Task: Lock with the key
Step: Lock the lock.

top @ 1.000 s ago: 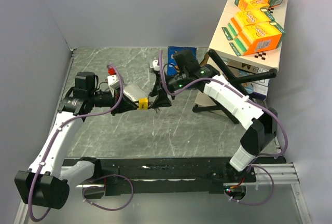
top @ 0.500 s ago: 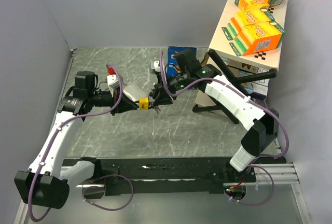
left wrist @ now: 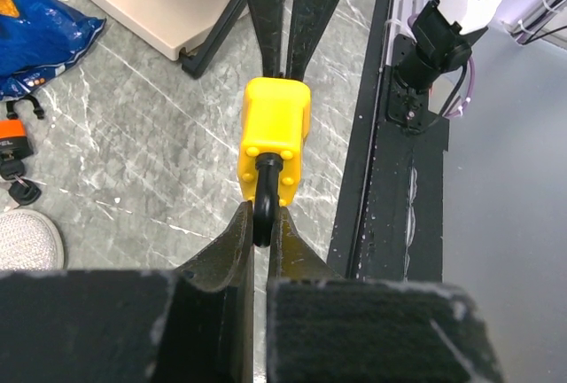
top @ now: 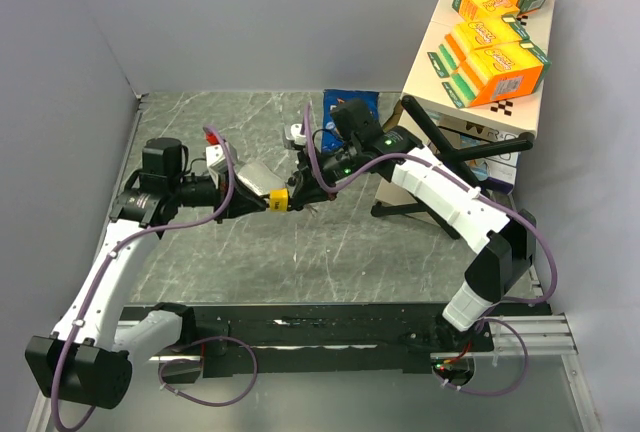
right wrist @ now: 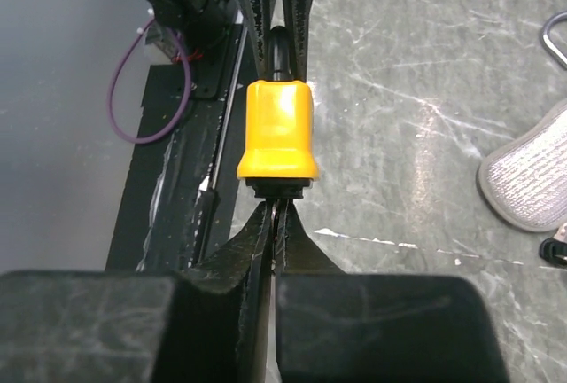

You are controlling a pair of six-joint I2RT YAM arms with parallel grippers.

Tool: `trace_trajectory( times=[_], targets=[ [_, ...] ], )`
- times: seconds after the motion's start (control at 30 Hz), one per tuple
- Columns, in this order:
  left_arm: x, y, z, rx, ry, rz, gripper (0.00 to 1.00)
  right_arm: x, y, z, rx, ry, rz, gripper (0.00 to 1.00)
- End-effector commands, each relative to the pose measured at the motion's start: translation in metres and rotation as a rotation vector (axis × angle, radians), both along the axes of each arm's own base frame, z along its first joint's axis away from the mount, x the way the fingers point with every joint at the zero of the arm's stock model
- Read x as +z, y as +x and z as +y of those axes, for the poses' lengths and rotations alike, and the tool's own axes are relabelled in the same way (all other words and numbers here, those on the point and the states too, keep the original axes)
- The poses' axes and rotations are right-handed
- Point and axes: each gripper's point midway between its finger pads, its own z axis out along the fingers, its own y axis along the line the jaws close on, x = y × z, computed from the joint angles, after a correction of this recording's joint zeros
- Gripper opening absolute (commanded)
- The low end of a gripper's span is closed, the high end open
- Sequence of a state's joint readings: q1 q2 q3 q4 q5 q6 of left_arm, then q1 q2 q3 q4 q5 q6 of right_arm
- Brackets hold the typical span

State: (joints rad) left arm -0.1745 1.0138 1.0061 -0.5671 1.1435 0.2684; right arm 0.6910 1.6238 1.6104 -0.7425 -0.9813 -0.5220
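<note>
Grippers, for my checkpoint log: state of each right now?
Left gripper: closed on the shackle of the yellow padlock.
Right gripper: closed at its base, apparently gripping the key.

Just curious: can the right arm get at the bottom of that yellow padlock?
Probably yes: the right gripper sits shut right at the bottom of the padlock; the left gripper pinches only the shackle, at the opposite end.
</note>
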Motion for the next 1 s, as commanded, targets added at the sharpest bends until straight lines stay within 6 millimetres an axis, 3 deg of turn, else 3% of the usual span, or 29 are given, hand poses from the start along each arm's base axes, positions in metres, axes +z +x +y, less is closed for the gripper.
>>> trace_trajectory(
  times=[0.0, 0.2, 0.47, 0.7, 0.8, 0.83, 0.97],
  targets=[
    [0.011, -0.007, -0.002, -0.035, -0.022, -0.060, 0.01, 0.016, -0.007, -0.004, 0.025, 0.021, -0.024, 0.00],
    [0.002, -0.005, 0.005, -0.022, -0.012, -0.050, 0.01, 0.005, -0.004, -0.022, -0.003, -0.013, -0.031, 0.00],
    [0.000, 0.000, 0.015, -0.007, -0.036, -0.029, 0.01, -0.027, 0.004, -0.056, -0.052, -0.108, -0.021, 0.00],
    [-0.006, 0.007, 0.023, 0.029, -0.031, -0.005, 0.01, -0.050, 0.014, -0.066, -0.119, -0.184, -0.030, 0.00],
    [-0.013, 0.015, 0.029, 0.080, -0.010, 0.010, 0.01, -0.072, 0.018, -0.071, -0.157, -0.222, -0.059, 0.00],
    [-0.015, 0.018, 0.030, 0.098, -0.006, 0.012, 0.01, -0.090, 0.011, -0.079, -0.167, -0.257, -0.046, 0.00],
    [-0.026, 0.022, 0.035, 0.156, -0.001, 0.051, 0.01, -0.130, 0.012, -0.090, -0.209, -0.354, -0.099, 0.00]
  ],
)
